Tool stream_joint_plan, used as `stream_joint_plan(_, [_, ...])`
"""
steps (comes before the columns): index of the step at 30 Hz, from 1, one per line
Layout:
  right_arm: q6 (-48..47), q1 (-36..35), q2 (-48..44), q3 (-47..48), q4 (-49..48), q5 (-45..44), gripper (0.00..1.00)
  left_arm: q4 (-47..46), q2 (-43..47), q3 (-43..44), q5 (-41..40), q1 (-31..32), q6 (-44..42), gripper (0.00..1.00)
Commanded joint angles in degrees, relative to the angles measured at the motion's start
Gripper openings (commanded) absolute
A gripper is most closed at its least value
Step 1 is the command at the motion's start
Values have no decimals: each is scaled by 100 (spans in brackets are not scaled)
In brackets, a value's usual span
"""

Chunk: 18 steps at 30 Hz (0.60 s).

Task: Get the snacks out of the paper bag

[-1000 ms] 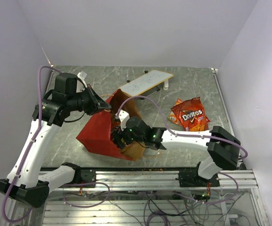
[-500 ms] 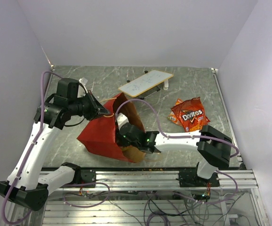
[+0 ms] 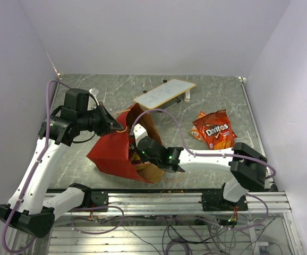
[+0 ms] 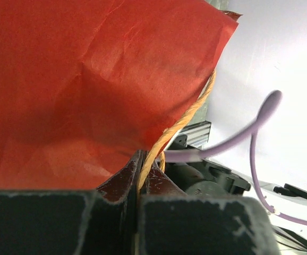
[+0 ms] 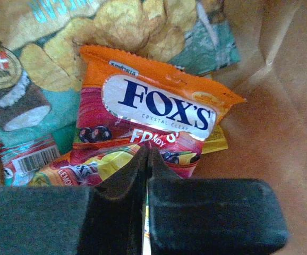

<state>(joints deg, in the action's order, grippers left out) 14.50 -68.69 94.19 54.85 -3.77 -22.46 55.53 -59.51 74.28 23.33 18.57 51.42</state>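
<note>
At left centre of the overhead view, keep the left gripper pinched hard on the rim of the paper bag, jaws fully together on red paper and the string handle, to hold the mouth up and open. Avoid tugging, for fear of tearing thin paper at the pinch. Moving right, to the middle of that view: right gripper buried inside the bag, fingers pressed flat together, seemingly with a fold of the orange candy pack nipped between the tips. Draw back slowly along the line of entry toward the mouth, steering clear of the brown inner wall at the right of the wrist view, and watch for the pack coming along: slippery foil, thin bite, likely to slide free. Then carry out and set down on the table near the red chip bag, already out at right centre of the overhead view. As to position: candy pack directly ahead of and under the closed tips, lower edge at the pinch, centre of the wrist view; teal chip packet beneath, spreading to the upper left, untouched by the fingers; corner of a yellow packet peeking out at the right edge of the candy pack.
</note>
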Motion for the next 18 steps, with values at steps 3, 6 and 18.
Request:
stream_joint_plan(3, [-170,17,-629,-368,-147,401,25,-143,-227,76,75,-36,-94,7])
stream_joint_plan(6, [-30,-5,-654,-486,-125,709,52,-161,-274,119,173,-33,-86,7])
stream_joint_plan(18, [-203,-35,306,-155,113,662,89,-266,-188,-36,19,-37,-6,7])
